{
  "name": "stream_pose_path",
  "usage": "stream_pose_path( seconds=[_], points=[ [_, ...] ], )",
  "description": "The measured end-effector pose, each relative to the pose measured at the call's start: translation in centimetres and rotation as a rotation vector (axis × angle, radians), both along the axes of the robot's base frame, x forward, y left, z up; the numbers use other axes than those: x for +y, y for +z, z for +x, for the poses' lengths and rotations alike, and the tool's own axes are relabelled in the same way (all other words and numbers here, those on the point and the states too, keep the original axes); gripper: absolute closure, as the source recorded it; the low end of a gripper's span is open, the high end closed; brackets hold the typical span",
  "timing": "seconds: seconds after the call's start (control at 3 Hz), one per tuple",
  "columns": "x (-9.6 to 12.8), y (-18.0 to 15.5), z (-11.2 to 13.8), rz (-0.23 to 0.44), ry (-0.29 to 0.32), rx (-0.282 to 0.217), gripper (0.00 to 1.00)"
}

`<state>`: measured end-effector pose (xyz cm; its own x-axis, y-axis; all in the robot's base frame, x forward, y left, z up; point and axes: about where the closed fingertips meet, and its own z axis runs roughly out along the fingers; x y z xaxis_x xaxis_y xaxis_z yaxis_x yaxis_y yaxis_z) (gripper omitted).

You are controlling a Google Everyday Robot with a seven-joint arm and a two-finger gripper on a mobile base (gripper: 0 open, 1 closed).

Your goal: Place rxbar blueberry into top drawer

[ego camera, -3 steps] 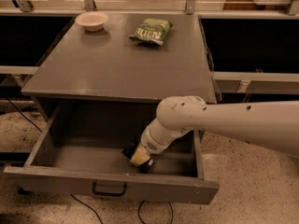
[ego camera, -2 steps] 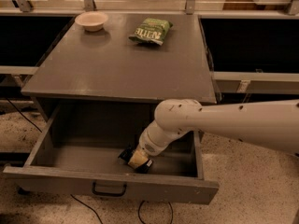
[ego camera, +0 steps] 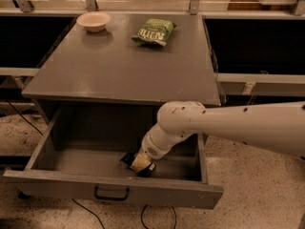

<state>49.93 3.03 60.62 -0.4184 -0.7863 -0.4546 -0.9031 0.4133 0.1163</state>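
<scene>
While I am watching the feed, the smooth white arm (ego camera: 238, 125) is reaching in from the right and bending down at its rounded elbow into the top drawer (ego camera: 57, 187). The drawer is standing pulled out, a wide shallow grey tray with matte flat walls and a small dark loop handle (ego camera: 111, 193) on its front panel. The gripper (ego camera: 139, 163), tan at its tip, is sitting low inside the drawer, near the front panel and right of the middle. A dark flat shape is poking out on either side of that tip, and I am taking it for the rxbar blueberry (ego camera: 127, 157), down at the drawer floor. I cannot tell whether the gripper is clamped on it or loose.

On the flat grey cabinet top (ego camera: 119, 70), a shallow round cream bowl (ego camera: 93, 21) is sitting at the far left and a crinkled green chip bag (ego camera: 154, 31) is lying far and right of centre. The floor (ego camera: 257, 190) is looking speckled and gritty.

Against a second ago, the gripper is sitting a touch further left in the drawer; the bowl and bag are lying as they were.
</scene>
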Motion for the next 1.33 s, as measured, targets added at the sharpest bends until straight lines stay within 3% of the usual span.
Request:
stream_pose_path(
  seconds=[1.0,1.33],
  points=[
    [0.0,0.0,0.0,0.0,0.0,0.0,0.15],
    [0.0,0.0,0.0,0.0,0.0,0.0,0.0]
  ],
)
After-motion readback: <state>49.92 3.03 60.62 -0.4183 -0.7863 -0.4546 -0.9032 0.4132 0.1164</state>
